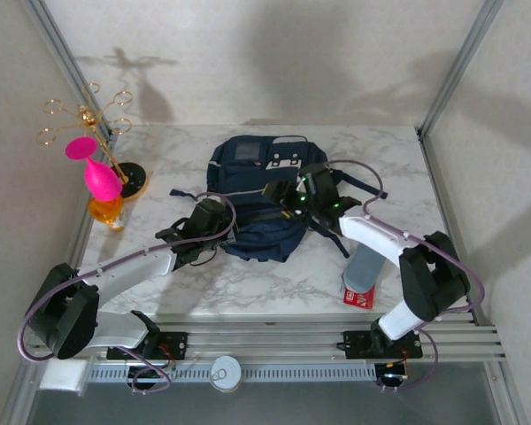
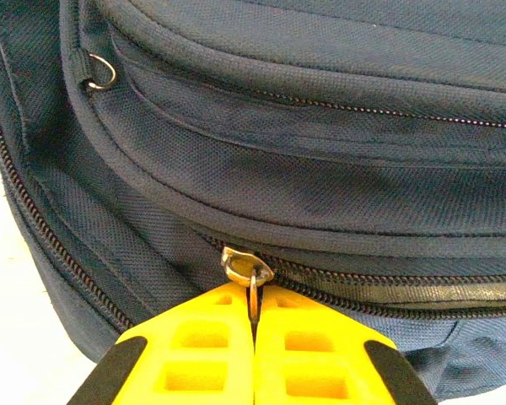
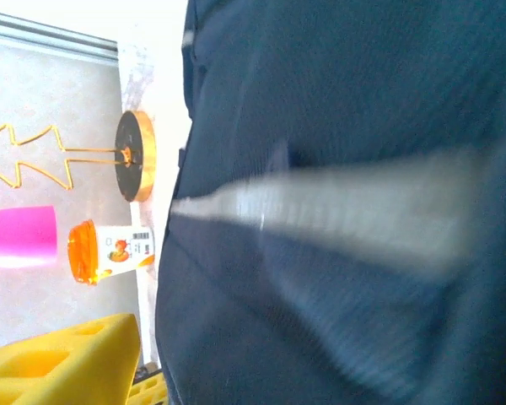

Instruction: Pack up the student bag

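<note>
**Surface and Material Findings**

Navy woven cloth on student bag point(image 2: 320, 169), matt, coarse-grained, piped at the seams. Bare metal on zip pull point(image 2: 246, 270) and D-ring point(image 2: 101, 72), dull shine. Yellow plastic on left gripper point(image 2: 253, 314), matt, moulded in recessed pockets, black-edged. Marble-patterned table point(image 1: 274, 288), smooth, slight sheen. Gold-toned wire stand point(image 1: 84, 115), polished. Pink vessel point(image 1: 99, 175), glossy, plastic by look

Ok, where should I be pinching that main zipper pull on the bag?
Pinch the thin metal pull tab hanging from the slider, across its flat faces, coming straight at the zipper seam of the student bag. It stands edge-on there, and the left gripper is shut on it that way.
</note>
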Robot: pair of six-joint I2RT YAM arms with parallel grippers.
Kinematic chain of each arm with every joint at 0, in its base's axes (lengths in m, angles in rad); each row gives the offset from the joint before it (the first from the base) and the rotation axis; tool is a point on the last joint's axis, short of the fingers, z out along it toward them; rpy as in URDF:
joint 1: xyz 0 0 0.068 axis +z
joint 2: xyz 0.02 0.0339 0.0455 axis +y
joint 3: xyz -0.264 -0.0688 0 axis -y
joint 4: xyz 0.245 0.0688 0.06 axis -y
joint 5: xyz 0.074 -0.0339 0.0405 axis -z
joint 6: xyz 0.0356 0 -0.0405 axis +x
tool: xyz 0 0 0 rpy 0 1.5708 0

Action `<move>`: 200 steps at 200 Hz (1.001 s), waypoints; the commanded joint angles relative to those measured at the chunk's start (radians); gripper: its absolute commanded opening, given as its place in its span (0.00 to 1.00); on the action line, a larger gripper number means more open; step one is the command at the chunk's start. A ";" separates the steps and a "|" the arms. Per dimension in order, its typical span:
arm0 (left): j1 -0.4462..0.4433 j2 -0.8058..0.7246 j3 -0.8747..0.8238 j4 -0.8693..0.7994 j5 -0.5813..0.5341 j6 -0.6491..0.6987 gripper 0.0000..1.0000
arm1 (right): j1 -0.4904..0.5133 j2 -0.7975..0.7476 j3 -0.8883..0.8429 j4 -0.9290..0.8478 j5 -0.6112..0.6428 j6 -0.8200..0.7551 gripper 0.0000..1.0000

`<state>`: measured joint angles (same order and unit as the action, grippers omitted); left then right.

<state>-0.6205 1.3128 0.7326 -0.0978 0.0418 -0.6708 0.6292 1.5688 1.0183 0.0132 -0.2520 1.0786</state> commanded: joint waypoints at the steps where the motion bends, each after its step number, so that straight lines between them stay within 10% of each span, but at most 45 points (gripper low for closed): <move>1: -0.009 0.008 0.025 0.049 0.010 -0.009 0.00 | 0.060 0.003 -0.014 0.080 0.193 0.225 0.73; 34: -0.008 0.017 0.037 0.049 0.003 0.002 0.00 | 0.138 0.081 0.040 0.091 0.357 0.315 0.66; 90: -0.007 -0.024 0.039 0.009 -0.036 0.011 0.00 | 0.156 0.168 0.191 0.086 0.302 0.132 0.00; 200: 0.075 -0.061 0.034 -0.174 -0.184 -0.027 0.00 | -0.102 0.001 0.203 -0.041 -0.197 -0.336 0.00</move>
<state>-0.6056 1.2221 0.7471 -0.1352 -0.0143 -0.6964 0.5880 1.5959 1.1728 -0.0204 -0.3428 0.8917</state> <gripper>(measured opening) 0.047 0.122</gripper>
